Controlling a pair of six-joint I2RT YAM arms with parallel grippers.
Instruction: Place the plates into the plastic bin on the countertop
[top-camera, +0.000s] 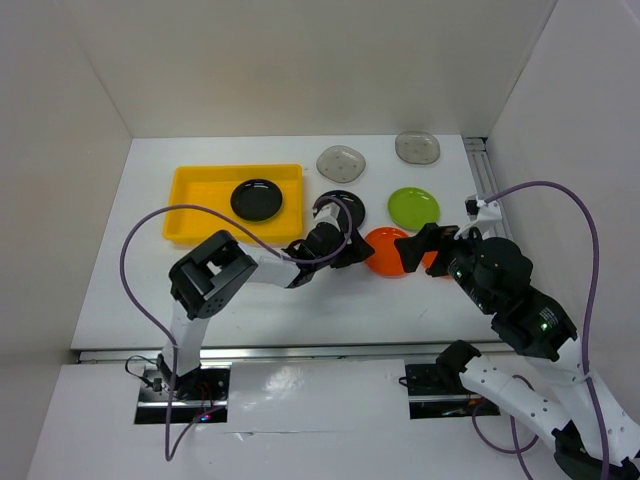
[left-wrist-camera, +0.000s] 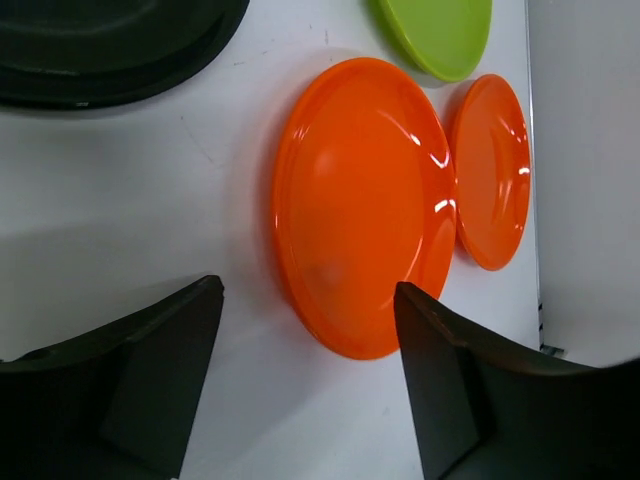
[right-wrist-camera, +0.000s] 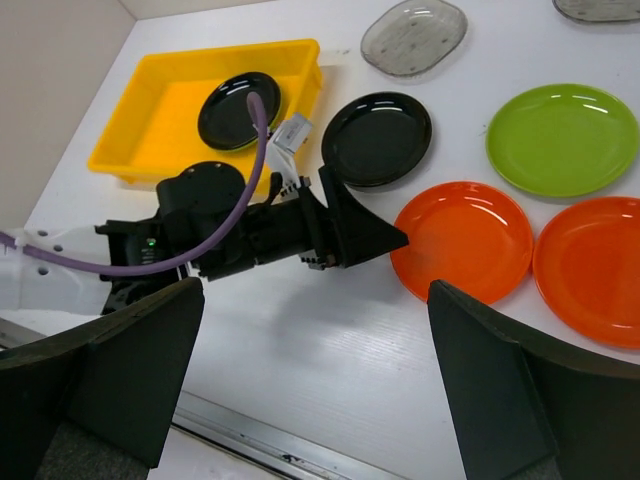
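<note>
We see left jaws well apart, gripping nothing; nearer orange plate (left-wrist-camera: 360, 200) lies flat just ahead, rim reaching gap between them; right jaws spread wide, empty, higher up. Behind left jaws sits yellow bin (top-camera: 185, 195). We judge left arm closer

Bright, even and diffuse from overhead across the white countertop (top-camera: 250, 300), with only soft, pale shadows beside the arms. Small white glints on the glossy orange plates (left-wrist-camera: 360, 205). Crisp from above; dark and soft-edged at the near fingers (left-wrist-camera: 130, 380) in the wrist views.
</note>
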